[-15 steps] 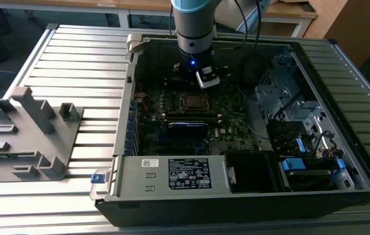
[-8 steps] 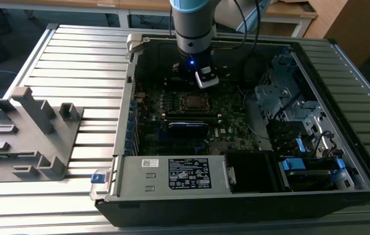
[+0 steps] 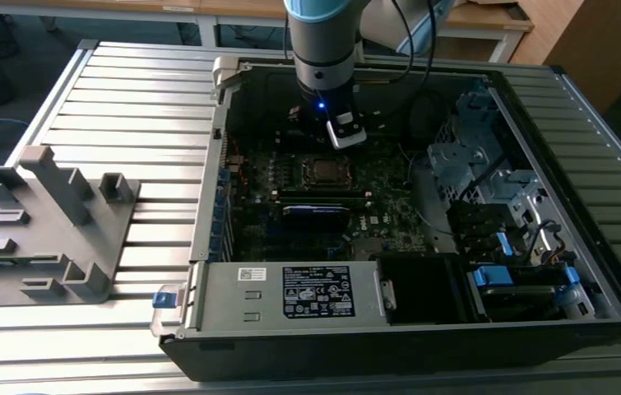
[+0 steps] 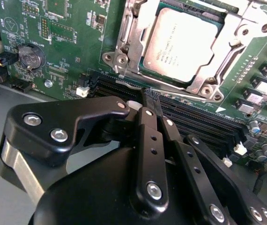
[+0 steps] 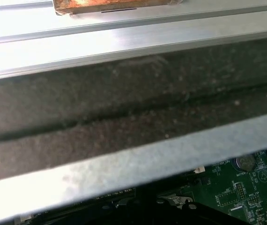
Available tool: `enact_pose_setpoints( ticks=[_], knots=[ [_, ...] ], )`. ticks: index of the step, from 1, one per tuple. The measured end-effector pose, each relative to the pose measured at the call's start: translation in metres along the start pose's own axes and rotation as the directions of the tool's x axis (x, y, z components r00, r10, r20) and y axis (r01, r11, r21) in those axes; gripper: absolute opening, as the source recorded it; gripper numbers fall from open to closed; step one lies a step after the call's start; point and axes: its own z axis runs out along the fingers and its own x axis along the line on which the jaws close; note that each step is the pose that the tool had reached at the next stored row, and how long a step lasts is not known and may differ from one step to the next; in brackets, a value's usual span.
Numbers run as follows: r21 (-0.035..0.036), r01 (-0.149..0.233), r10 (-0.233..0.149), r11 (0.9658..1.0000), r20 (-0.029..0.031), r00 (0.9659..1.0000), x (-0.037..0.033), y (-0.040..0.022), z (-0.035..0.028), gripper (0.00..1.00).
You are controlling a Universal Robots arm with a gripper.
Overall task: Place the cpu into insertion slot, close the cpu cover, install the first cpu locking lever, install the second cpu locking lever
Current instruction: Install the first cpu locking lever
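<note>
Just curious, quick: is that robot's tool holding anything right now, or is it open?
Tool: shut, holding nothing; the cpu already sits in its socket.

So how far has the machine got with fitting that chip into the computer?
Done: the small grey square cpu sits in the silver-rimmed insertion slot, and the thin silver cpu cover looks closed around it. In hand: nothing; the black gripper is shut and empty just short of the socket, over the long black memory slots. I cannot tell whether the locking levers are latched.
</note>
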Motion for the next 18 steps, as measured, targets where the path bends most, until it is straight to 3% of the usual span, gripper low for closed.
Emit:
enact_pose_setpoints(
  ticks=[18],
  knots=[
    [0.0027, 0.001, -0.001, 1.0000, 0.0007, 1.0000, -0.0007, -0.0049, 0.0019, 0.11]
  ],
)
